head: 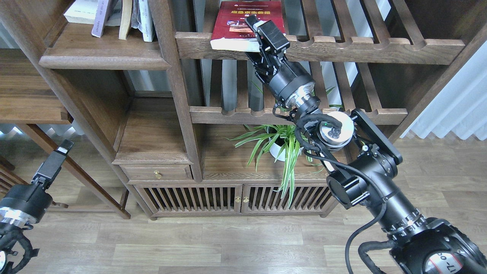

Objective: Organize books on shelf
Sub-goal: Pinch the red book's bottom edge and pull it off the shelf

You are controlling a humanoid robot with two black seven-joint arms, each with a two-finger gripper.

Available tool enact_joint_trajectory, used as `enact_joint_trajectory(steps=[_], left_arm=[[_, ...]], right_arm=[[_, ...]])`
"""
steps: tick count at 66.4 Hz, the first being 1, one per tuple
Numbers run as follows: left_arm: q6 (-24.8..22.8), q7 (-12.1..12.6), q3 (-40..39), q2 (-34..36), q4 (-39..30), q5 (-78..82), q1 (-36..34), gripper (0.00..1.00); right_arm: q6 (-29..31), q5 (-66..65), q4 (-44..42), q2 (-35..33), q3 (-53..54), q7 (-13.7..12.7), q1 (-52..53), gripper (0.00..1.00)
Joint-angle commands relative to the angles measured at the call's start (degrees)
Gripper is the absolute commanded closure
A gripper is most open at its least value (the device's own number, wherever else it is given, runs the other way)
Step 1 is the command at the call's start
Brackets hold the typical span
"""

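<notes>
Book (237,23) on rack (342,47), plant (277,146) below

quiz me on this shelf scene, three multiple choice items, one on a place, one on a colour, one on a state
1. Where does the dark red book lie?
A. on the slatted rack with the notched front rail
B. on the floor
C. inside the drawer

2. What colour is the pot of the green plant?
A. blue
B. white
C. black

3. What is the right gripper doing?
A. hanging low near the floor
B. holding the plant
C. raised at the front right corner of the red book

Answers:
1 A: the book lies flat on the upper slatted rack, its front end over the rail.
2 B: the pot shows white behind the leaves.
3 C: its fingers sit at the book's corner; the left gripper is the low one.
</notes>
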Motion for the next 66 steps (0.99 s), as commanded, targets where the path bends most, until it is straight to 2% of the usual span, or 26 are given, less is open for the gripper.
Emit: enact_joint_trajectory(steps=[1, 16, 23, 29, 30, 33, 43, 57, 66], left_arm=[[0.00, 0.00, -0.16, 0.00, -0.01, -0.04, 0.01, 0.00], [0.00, 0.00, -0.60, 0.00, -0.01, -0.04, 0.01, 0.00], [0.00, 0.00, -0.86, 0.00, -0.01, -0.04, 0.01, 0.00], [0.00, 0.08, -1.57, 0.00, -0.01, 0.05, 0.01, 0.00], [0.00, 0.08, -1.65, 0.09, 0.08, 0.05, 0.01, 0.00], [0.00, 0.08, -1.74, 0.09, 0.08, -0.03, 0.01, 0.00], [0.00, 0.08, -2.44, 0.09, -0.01, -0.04, 0.01, 0.00], [0.00, 0.00, -3.06, 0.09, 0.08, -0.04, 0.10, 0.00], [0.00, -0.35, -3.24, -0.44, 1.66, -2.32, 0.10, 0.00]], right_arm=[[-0.04, -0.01, -0.60, 0.00, 0.05, 0.12, 0.21, 0.19], [-0.13, -0.09, -1.74, 0.00, 0.13, 0.12, 1.53, 0.33], [0.05, -0.01, -1.74, 0.00, 0.49, 0.12, 1.62, 0.43], [0.58, 0.17, -1.74, 0.00, 1.63, 0.21, 1.53, 0.59], [0.75, 0.43, -1.65, 0.00, 1.89, 0.21, 1.53, 0.66], [1.10, 1.05, -1.56, 0.00, 2.24, 0.47, 1.44, 0.78], [4.00, 1.31, -1.30, 0.00, 2.16, 0.56, 0.83, 0.94], [5.59, 1.75, 2.39, 0.00, 2.16, 0.56, -0.66, 0.94], [5.06, 2.81, 13.99, 0.00, 2.42, 0.74, -8.31, 0.94]])
